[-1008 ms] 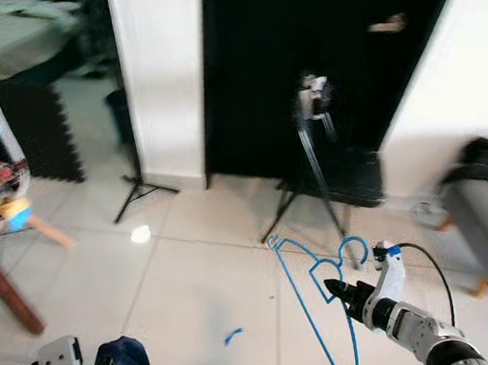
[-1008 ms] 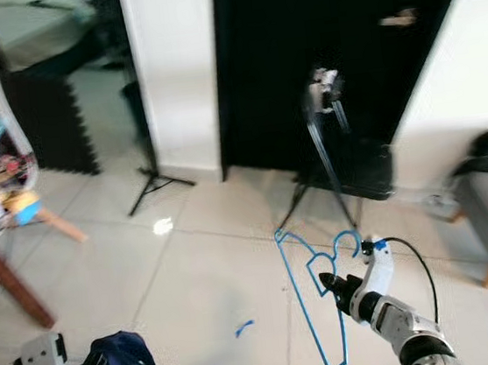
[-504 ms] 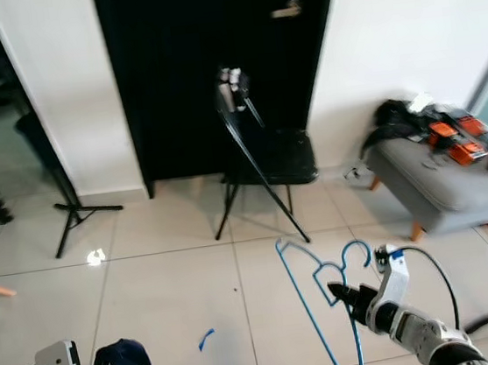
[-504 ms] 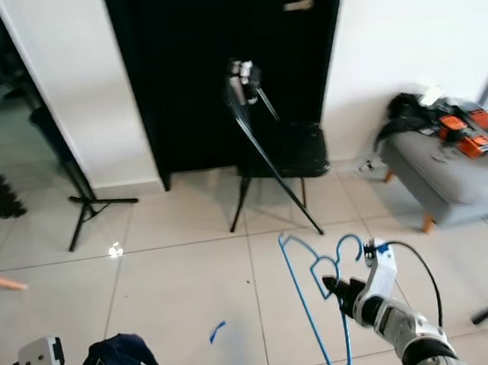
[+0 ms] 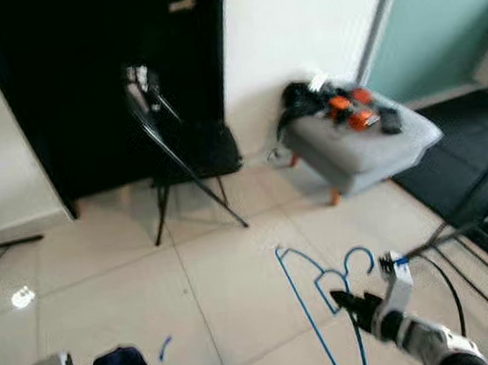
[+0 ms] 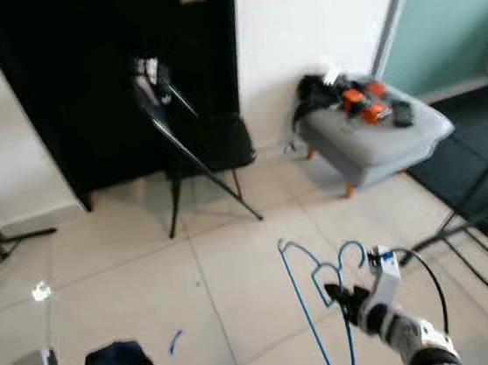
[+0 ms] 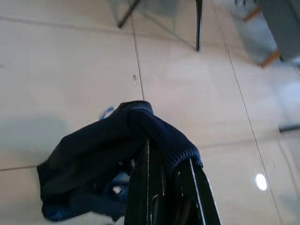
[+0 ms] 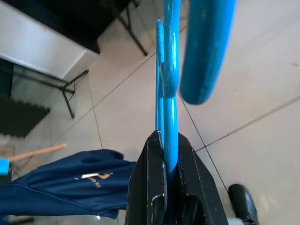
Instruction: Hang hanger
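Here, a blue hanger is held clenched near its neck by the right gripper, hook uppermost for hanging, well short of the folding chair, while a navy garment is gripped by the left gripper.

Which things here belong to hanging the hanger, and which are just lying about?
Part of the job:
- blue hanger, clamped in the right gripper
- navy garment, held by the left gripper

Just lying about:
- black folding chair
- grey footstool with clutter on top
- blue scrap on the floor
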You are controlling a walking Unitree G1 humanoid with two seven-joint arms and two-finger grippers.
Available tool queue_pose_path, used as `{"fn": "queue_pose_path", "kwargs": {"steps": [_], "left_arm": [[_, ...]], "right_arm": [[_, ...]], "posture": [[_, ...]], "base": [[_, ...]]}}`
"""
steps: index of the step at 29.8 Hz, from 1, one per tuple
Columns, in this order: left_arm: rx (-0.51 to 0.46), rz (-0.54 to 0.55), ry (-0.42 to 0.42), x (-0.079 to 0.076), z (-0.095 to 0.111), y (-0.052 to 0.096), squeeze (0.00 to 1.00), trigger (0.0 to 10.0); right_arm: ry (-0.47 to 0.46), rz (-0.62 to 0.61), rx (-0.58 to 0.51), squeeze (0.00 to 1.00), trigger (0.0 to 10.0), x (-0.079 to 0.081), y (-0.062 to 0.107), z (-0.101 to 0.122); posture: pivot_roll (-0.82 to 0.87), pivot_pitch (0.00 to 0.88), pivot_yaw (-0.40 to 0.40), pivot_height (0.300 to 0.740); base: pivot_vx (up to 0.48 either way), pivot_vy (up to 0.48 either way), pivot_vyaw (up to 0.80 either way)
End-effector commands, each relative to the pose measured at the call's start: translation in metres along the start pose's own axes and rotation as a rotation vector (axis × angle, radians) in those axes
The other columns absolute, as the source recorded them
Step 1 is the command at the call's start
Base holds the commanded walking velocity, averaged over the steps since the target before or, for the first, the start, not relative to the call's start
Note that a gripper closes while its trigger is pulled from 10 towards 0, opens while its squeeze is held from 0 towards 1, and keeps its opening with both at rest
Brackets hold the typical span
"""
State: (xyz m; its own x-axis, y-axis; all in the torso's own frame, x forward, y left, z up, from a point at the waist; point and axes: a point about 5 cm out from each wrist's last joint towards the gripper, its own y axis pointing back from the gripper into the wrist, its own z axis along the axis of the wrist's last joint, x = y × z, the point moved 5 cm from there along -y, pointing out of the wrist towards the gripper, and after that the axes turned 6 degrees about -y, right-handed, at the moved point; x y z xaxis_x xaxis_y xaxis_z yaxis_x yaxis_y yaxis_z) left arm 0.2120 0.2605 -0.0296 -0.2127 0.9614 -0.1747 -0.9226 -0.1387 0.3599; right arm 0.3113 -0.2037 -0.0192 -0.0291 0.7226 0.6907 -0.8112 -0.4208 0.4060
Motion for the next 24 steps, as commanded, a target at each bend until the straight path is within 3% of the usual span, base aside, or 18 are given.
{"fn": "queue_pose_path", "kwargs": {"steps": [1, 22, 23, 24], "left_arm": [[-0.003, -0.017, -0.008, -0.0027, 0.002, 0.0003, 0.0, 10.0], [0.004, -0.014, -0.002, -0.0053, 0.0012, 0.0044, 0.0, 10.0], [0.004, -0.002, -0.032, -0.0044, 0.0033, 0.0019, 0.0, 10.0], [0.0, 0.0, -0.112, -0.0056, 0.0104, -0.0035, 0.0, 10.0]], "right_arm": [[-0.016, -0.008, 0.015, 0.0, 10.0, -0.0034, 0.0026, -0.0052], [-0.016, 0.002, 0.023, 0.0, 10.0, -0.0048, 0.0063, -0.0055], [-0.003, 0.007, 0.03, 0.0, 10.0, -0.0041, 0.0061, -0.0064], [0.047, 0.007, 0.037, 0.0, 10.0, -0.0035, 0.0056, -0.0066]], "posture": [[-0.04, 0.132, -0.046, 0.74], [-0.04, 0.134, -0.053, 0.74], [-0.05, 0.122, -0.049, 0.74], [-0.05, 0.112, -0.054, 0.74]], "base": [[0.0, 0.0, -0.8], [0.0, 0.0, -0.8], [0.0, 0.0, -0.8], [0.0, 0.0, -0.8]]}}
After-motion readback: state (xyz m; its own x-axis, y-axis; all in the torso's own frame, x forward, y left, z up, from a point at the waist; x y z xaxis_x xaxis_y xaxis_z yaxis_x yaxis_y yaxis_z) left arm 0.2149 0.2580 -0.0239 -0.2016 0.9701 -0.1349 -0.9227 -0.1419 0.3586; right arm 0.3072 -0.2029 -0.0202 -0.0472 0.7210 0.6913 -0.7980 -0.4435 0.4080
